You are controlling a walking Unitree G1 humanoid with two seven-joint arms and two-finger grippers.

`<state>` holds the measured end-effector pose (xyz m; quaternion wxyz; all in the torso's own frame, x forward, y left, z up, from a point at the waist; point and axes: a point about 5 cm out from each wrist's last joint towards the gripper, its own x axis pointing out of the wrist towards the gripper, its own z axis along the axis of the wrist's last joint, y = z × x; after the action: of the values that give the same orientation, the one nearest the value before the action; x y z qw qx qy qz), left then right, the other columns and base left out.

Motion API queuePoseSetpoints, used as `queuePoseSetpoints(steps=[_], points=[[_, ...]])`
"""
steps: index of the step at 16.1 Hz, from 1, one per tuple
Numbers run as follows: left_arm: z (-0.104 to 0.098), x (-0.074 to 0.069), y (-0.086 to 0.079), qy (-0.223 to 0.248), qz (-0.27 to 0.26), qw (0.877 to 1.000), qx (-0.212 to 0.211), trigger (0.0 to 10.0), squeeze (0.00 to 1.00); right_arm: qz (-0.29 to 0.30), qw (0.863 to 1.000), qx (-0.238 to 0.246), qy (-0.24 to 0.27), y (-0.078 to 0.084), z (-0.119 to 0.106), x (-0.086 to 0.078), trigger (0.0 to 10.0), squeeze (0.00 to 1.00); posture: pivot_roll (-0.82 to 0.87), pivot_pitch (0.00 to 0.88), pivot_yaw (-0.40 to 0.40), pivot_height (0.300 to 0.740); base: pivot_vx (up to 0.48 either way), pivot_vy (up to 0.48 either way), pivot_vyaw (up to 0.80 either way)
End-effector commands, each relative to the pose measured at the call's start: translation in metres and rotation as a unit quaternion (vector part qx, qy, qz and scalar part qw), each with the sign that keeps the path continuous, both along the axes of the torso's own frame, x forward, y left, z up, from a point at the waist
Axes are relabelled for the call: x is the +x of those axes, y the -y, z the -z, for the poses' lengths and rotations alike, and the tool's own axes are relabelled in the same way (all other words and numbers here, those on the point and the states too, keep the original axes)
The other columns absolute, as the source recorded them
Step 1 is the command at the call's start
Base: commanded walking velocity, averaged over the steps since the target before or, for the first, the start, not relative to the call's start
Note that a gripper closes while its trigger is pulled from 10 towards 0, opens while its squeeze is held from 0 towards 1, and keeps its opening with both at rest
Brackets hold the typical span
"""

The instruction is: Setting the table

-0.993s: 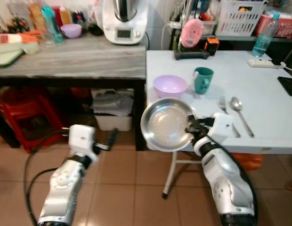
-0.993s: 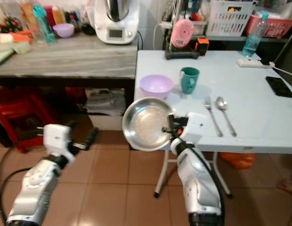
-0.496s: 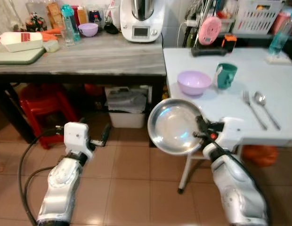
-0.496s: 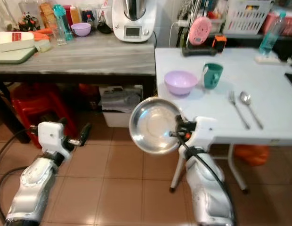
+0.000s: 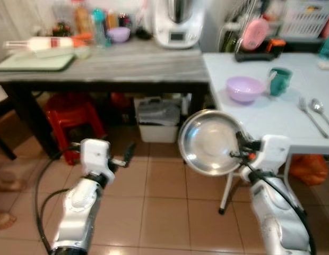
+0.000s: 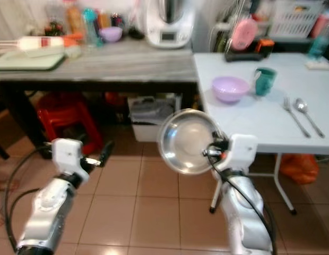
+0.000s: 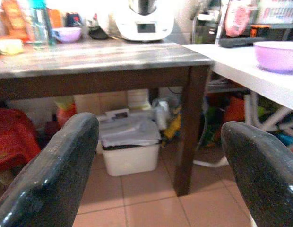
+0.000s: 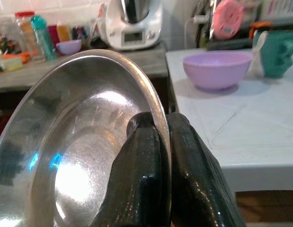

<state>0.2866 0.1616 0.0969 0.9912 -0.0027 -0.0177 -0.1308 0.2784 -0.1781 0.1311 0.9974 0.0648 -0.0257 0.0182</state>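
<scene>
Floor (image 5: 164,212): terracotta tiles, pale grout lines. Dark-legged wooden surface (image 5: 127,66) with grey streaked top at left; white surface (image 5: 292,114) on white metal legs butts against its right end. Under the wooden one: red plastic stool (image 5: 71,119), white bin (image 5: 159,125) holding a bag. Back wall (image 7: 97,19) white, strongly lit. White appliance (image 5: 178,24) stands at the rear.

Shiny silver steel plate (image 5: 211,141) pinched between the black fingers (image 8: 142,179) of the right gripper (image 5: 240,147). Lilac bowl (image 5: 245,88), teal mug (image 5: 280,81) and silver cutlery (image 5: 314,113) on a pale blue-white table (image 5: 281,114). Grey wood-grain counter (image 5: 122,66); red stool (image 5: 73,119); terracotta tiled floor (image 5: 164,212); pink disc (image 5: 255,33).
</scene>
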Motion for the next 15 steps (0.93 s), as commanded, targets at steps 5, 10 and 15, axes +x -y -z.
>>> queuePoseSetpoints(steps=[5, 10, 15], points=[[-0.0026, 0.0013, -0.0099, 0.005, -0.026, 1.0, 0.008, 10.0, 0.0, -0.011, 1.0, 0.015, 0.016, -0.0075, -0.0043, -0.0001, 10.0, 0.0, 0.04, 0.0, 0.011, 0.74, 0.0, 0.131, 0.0], [-0.005, 0.0017, -0.0082, 0.007, -0.01, 1.0, 0.004, 10.0, 0.0, -0.024, 0.999, 0.008, 0.024, -0.0089, -0.0071, 0.0001, 10.0, 0.0, 0.03, 0.0, 0.016, 0.74, 0.0, 0.0, 0.16], [-0.0039, 0.0016, -0.0049, 0.004, -0.003, 1.0, 0.002, 10.0, 0.0, -0.019, 0.999, 0.015, 0.022, -0.0092, -0.0052, -0.0006, 10.0, 0.0, 0.03, 0.0, 0.019, 0.74, 0.221, 0.0, 0.32]])
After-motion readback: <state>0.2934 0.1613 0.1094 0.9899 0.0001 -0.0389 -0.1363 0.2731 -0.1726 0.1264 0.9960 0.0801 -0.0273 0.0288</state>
